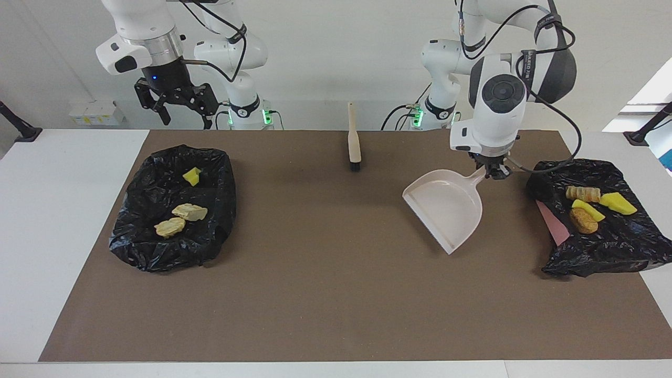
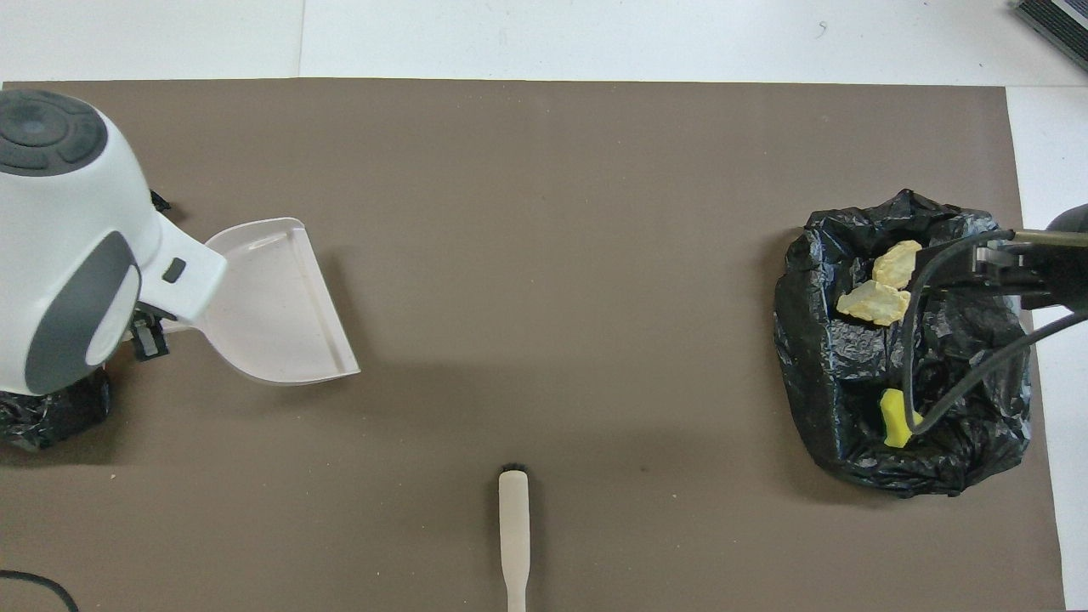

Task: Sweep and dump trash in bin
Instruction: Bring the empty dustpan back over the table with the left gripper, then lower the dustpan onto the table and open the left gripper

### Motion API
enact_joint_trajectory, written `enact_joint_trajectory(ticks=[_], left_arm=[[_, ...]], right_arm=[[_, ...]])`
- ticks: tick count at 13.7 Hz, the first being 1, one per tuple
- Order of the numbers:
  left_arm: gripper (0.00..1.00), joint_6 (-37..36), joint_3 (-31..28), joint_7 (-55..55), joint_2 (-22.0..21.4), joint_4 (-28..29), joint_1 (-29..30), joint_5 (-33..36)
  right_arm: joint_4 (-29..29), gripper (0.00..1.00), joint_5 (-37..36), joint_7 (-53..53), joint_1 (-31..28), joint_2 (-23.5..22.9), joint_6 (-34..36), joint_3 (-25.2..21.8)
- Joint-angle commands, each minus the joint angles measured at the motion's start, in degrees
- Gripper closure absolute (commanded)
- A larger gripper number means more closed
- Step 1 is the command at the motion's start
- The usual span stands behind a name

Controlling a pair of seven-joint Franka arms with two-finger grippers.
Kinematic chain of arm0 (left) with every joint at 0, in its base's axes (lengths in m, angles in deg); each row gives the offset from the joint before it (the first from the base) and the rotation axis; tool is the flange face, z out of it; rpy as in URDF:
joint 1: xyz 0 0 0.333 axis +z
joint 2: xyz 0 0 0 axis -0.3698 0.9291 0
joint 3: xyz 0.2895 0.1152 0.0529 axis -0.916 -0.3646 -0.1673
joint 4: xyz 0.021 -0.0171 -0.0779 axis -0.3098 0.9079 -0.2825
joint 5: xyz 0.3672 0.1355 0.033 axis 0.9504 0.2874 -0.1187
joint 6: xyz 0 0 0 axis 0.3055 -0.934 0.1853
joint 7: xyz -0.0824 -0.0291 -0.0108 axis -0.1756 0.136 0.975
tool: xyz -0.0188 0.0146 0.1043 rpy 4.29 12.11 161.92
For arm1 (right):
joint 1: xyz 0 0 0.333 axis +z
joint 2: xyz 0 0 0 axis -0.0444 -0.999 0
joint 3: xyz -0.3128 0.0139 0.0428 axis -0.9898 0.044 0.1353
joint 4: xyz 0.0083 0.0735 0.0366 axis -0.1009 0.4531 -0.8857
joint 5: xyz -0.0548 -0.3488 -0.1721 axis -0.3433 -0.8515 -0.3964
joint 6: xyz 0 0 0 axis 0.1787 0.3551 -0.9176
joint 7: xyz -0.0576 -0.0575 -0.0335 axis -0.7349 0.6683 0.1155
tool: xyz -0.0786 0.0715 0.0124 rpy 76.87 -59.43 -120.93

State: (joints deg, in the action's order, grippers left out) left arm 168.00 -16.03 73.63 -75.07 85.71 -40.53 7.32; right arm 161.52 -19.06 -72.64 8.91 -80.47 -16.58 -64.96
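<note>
Left hand (image 1: 492,171) hangs low, apparently clamped shut; right hand (image 1: 176,105) raised, fingers spread.

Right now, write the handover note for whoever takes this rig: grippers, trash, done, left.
Left gripper: shut on the dustpan handle, pan empty, raised over the mat beside its bin bag.
Right gripper: open, empty, waiting above the other bin bag.
Trash: four scraps in the left arm's bag, three scraps in the right arm's.
Brush: lying on the mat near the bases.
Done: mat swept, trash dumped.
Left: set the dustpan down.
</note>
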Motion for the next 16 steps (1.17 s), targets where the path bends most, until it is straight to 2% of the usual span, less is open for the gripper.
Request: enact_joint_trajectory(ticks=[1, 3, 10, 12, 16], left_arm=[[1.0, 2.47, -1.14, -10.78, -2.4, 3.83, -4.1, -2.96], [1.0, 5.27, -1.14, -20.62, -2.4, 5.58, -6.73, -6.83], [1.0, 18.79, -1.06, -53.15, -1.26, 11.21, -18.41, -12.82], [1.0, 22.32, -0.97, -59.92, 0.14, 11.92, -20.89, -13.95], [1.0, 26.9, -1.05, -69.86, 1.12, 12.19, -24.22, -20.9]], right_arm=[[-0.4, 0.0, 0.78, -2.23, -3.1, -0.08, 1.29, 2.89], [-0.4, 0.0, 0.86, -2.23, -3.29, 0.1, 1.47, 3.25], [-0.05, 0.0, 0.95, -1.8, -2.58, 0.27, 1.3, 3.25], [-0.31, 0.0, 1.04, -2.15, -2.67, 0.27, 1.38, 3.25], [-0.75, 0.0, 1.39, -2.15, -2.58, 0.45, 3.04, 3.16]])
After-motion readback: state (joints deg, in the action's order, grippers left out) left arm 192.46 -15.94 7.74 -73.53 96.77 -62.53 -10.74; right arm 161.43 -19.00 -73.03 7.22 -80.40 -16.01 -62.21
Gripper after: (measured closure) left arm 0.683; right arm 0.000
